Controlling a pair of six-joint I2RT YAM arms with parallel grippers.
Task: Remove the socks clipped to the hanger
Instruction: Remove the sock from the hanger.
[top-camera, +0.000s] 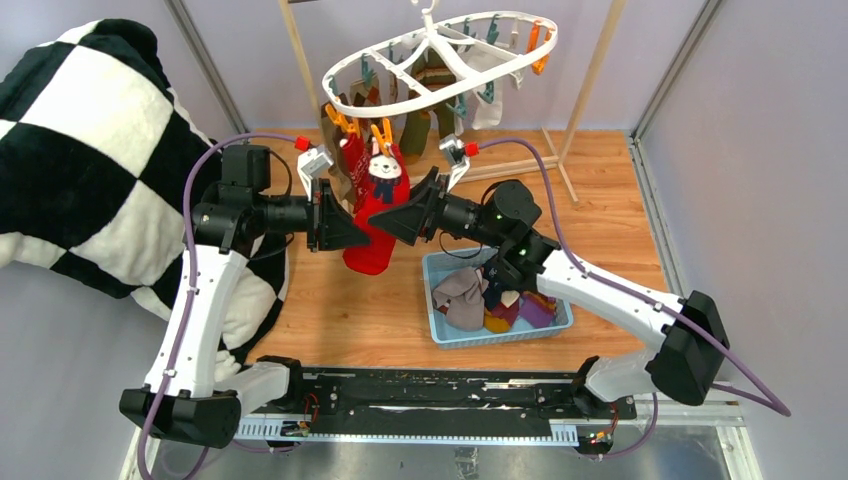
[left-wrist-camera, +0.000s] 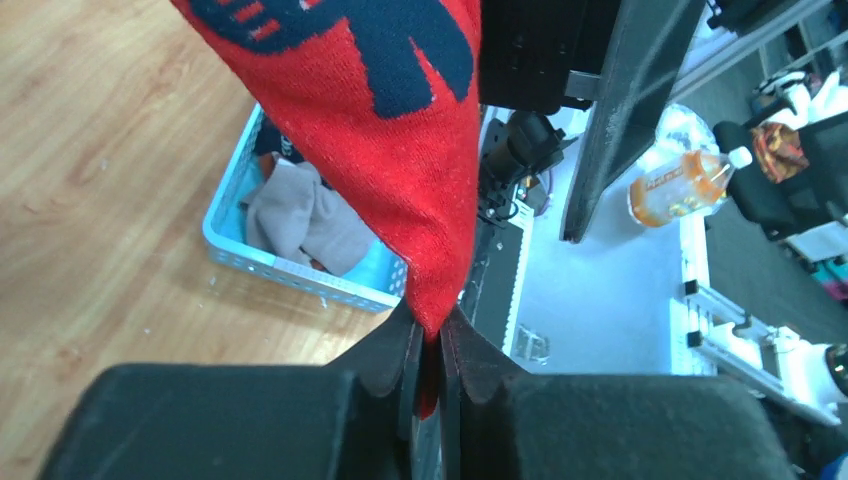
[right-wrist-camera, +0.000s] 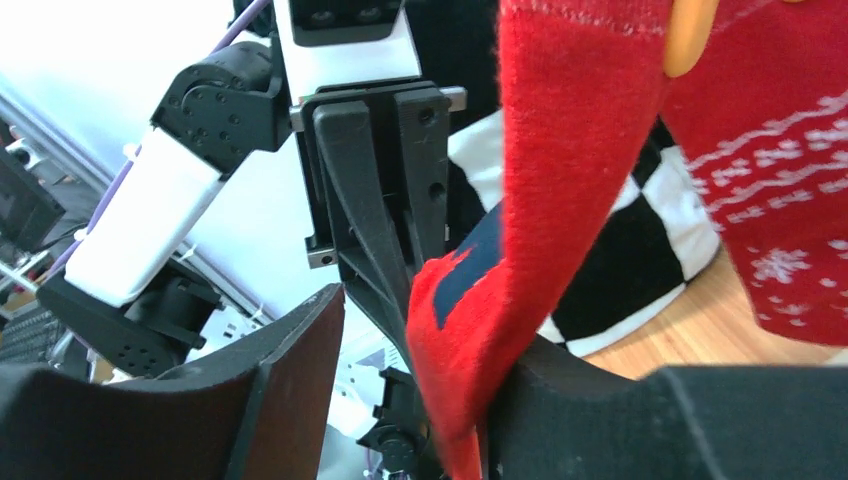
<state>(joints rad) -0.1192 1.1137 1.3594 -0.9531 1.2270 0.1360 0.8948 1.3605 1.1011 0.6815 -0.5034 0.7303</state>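
Wood flooring lies under the white hanger (top-camera: 432, 42), which hangs from a rack (top-camera: 592, 80) in the view from above. A red sock (top-camera: 372, 215) dangles from an orange clip (top-camera: 383, 133), and the left gripper (top-camera: 355, 235) and right gripper (top-camera: 392, 218) meet on it from either side. A bin (top-camera: 431, 300) just beside them holds loose socks. The hanger hangs free, so an off-line pull would likely swing it rather than release the sock. How deep the clip bites is too small to tell.

From the left wrist, the left gripper (left-wrist-camera: 428, 340) is pinched tight on a thin edge of the sock (left-wrist-camera: 400, 150). So slight a hold could slip under a tug. Clip and hanger are out of frame.

From the right wrist, the right gripper (right-wrist-camera: 430, 330) stands wide. The sock (right-wrist-camera: 560, 200) passes between its fingers and lies against one of them, unclamped. The left gripper (right-wrist-camera: 405, 270) is close ahead, so closing might nip it. The clip (right-wrist-camera: 690, 35) is cut off at the top edge. A second red sock (right-wrist-camera: 790, 200) just behind could snag.
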